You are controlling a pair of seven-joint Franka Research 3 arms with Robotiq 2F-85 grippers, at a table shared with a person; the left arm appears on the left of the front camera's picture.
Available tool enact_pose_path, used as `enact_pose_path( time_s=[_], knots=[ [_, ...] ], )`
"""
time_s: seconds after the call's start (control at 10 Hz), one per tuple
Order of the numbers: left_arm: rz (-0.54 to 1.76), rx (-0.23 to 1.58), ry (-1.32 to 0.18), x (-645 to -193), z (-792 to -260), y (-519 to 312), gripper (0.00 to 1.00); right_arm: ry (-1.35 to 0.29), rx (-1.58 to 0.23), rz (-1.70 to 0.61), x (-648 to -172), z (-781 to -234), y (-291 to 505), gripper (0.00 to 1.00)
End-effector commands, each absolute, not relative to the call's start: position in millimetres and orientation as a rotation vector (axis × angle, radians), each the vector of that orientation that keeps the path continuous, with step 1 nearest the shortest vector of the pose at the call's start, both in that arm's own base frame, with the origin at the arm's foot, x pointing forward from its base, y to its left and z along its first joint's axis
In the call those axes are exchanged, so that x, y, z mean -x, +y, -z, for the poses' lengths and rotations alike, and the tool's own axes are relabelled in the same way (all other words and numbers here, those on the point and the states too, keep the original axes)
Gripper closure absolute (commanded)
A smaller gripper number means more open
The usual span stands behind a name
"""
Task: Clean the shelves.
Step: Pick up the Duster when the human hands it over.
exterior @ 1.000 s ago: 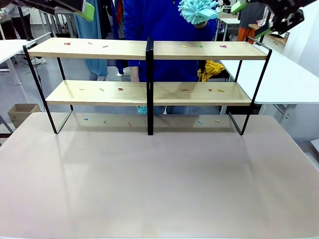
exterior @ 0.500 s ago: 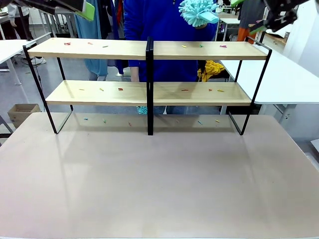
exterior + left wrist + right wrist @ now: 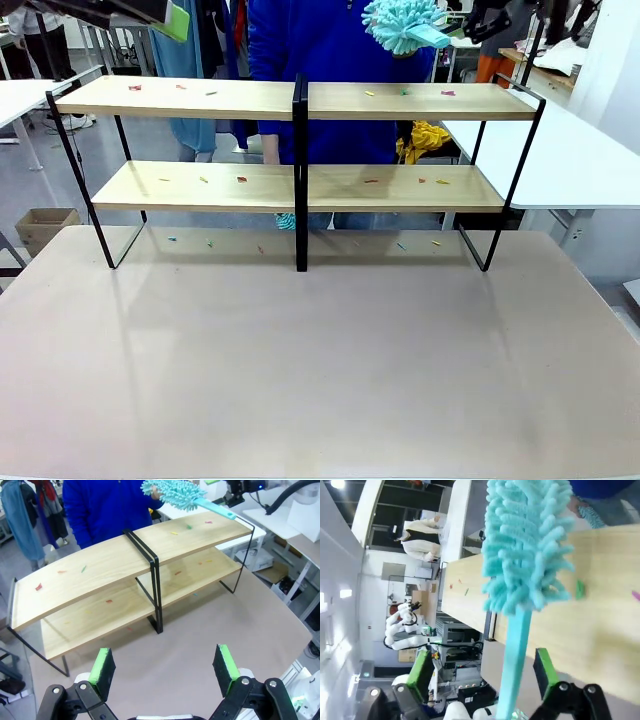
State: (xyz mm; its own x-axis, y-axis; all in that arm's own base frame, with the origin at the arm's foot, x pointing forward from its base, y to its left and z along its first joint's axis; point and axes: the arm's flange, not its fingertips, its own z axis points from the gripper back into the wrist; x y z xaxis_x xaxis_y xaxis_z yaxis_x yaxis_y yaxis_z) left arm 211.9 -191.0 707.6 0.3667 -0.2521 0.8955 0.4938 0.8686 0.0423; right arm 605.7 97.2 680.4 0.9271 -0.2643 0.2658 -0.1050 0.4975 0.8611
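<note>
The left hand [image 3: 164,666] hangs with its jaws spread wide and nothing between them. The shelves [image 3: 100,570] stand ahead of it and lower, on the worktop [image 3: 200,630], with small coloured scraps [image 3: 83,569] scattered over both boards. The right hand [image 3: 482,666] is open too: the handle of a turquoise duster [image 3: 525,545] rises between its green pads [image 3: 421,670], nearer one pad and, as far as shows, touching neither. Beyond its fingertips the fluffy head shows against the top board. A person in a blue top [image 3: 320,40] stands past the shelves from both hands.
</note>
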Motion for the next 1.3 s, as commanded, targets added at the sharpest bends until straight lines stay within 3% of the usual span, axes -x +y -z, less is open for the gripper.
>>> enact_pose_path(
  time_s=[0.0,0.3,0.6,0.7,0.9,1.0,1.1,1.2],
  knots=[
    [0.490,0.248,-1.105,-213,-707,-189,0.00,-0.381,-1.037,0.136,-608,-682,100,0.00],
    [0.490,0.248,-1.105,-213,-707,-189,0.00,-0.352,-1.035,0.144,-607,-674,97,0.00],
    [0.490,0.248,-1.105,-213,-707,-189,0.00,-0.347,-1.021,0.156,-609,-671,95,0.83],
    [0.490,0.248,-1.105,-213,-707,-189,0.00,-0.343,-1.017,0.161,-609,-670,94,1.00],
    [0.490,0.248,-1.105,-213,-707,-189,0.00,-0.328,-1.017,0.172,-610,-667,90,1.00],
    [0.490,0.248,-1.105,-213,-707,-189,0.00,-0.317,-1.017,0.171,-610,-665,90,0.91],
    [0.490,0.248,-1.105,-213,-707,-189,0.00,-0.303,-1.017,0.171,-610,-664,90,1.00],
    [0.490,0.248,-1.105,-213,-707,-189,0.00,-0.280,-1.042,0.171,-611,-663,88,1.00]
  ],
)
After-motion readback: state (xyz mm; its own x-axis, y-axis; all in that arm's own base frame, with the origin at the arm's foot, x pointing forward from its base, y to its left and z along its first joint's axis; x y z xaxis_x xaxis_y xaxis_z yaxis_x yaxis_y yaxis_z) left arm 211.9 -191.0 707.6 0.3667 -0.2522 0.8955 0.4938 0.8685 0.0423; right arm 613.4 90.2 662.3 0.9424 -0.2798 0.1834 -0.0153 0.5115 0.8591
